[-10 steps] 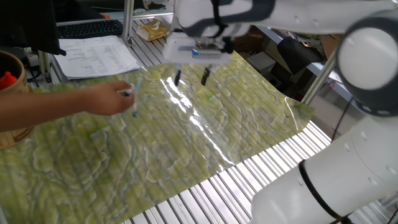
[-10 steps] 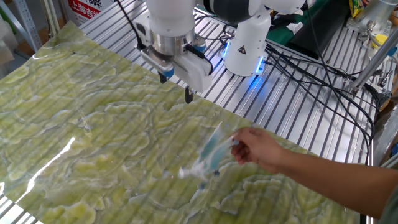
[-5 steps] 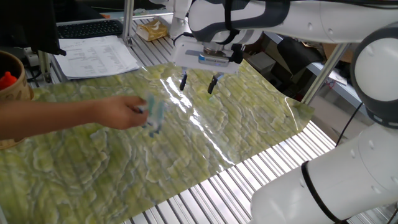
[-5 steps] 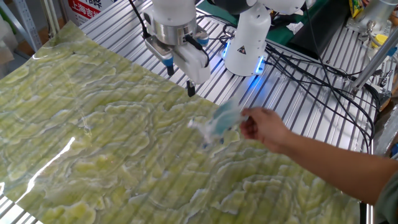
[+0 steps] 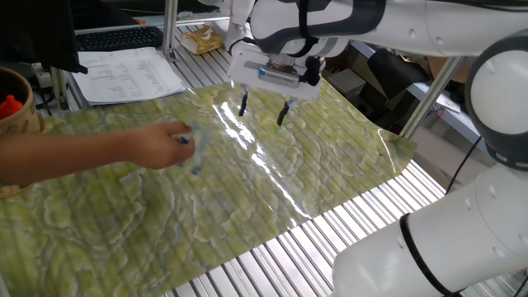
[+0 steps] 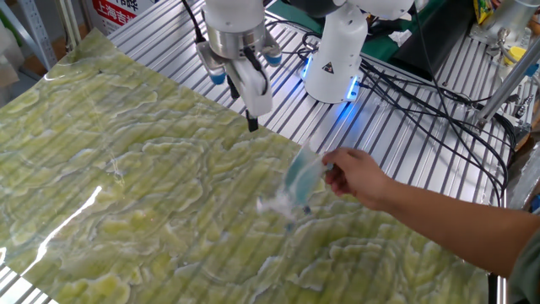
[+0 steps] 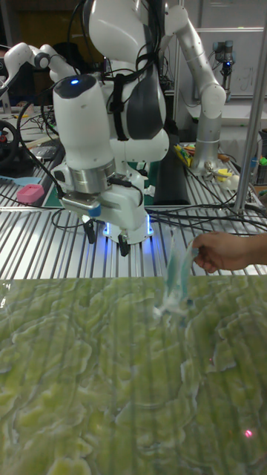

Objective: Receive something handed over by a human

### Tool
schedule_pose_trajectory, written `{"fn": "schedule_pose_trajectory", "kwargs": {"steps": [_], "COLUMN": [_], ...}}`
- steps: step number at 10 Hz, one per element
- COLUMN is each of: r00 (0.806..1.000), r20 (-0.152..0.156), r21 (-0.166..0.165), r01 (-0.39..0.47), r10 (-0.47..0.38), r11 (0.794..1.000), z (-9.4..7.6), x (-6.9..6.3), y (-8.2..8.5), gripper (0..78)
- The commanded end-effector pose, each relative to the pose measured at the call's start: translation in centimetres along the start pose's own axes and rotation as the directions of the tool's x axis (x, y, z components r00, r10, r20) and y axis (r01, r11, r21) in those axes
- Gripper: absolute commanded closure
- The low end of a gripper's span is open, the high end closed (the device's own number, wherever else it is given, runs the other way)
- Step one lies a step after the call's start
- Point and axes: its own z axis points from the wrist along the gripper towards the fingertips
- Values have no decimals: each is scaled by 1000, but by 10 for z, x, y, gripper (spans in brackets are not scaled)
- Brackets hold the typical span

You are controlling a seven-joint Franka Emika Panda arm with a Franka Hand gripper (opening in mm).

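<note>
The human's hand (image 5: 161, 145) (image 6: 359, 176) (image 7: 222, 251) pinches something, a crumpled pale blue see-through plastic piece (image 6: 295, 184) (image 7: 175, 276) (image 5: 195, 152), which dangles just above the green mat. My gripper (image 5: 263, 112) (image 7: 107, 241) (image 6: 248, 116) hangs open and empty over the mat's far edge, fingers pointing down. It is apart from the plastic, a short way to its side. In the other fixed view only one dark fingertip (image 6: 251, 125) shows plainly.
A wrinkled green-yellow mat (image 5: 247, 206) covers the slatted metal table (image 6: 396, 143). A wooden cup with an orange top (image 5: 15, 115) stands at the left edge, papers (image 5: 132, 73) and a keyboard (image 5: 115, 38) behind it. Cables (image 6: 422, 84) run by the arm's base (image 6: 336, 59).
My gripper shifted and turned a little over the mat's edge, staying open. The hand brought the plastic closer to it, and the plastic now hangs about as high as before.
</note>
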Motion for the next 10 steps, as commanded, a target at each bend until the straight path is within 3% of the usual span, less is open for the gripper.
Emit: {"fn": "schedule_pose_trajectory", "kwargs": {"steps": [1, 3, 6, 9, 10], "r00": [998, 995, 982, 954, 949], "r20": [-32, -33, -55, -114, -106], "r21": [-29, -42, -50, -82, -80], "r01": [-57, -90, -185, -288, -307], "r10": [56, 89, 182, 278, 298], "r11": [998, 995, 982, 954, 948], "z": [13, 21, 21, 21, 21], "x": [-15, -13, -13, -13, -3], "y": [-69, -58, -58, -58, -52], "gripper": [2, 2, 2, 2, 2]}}
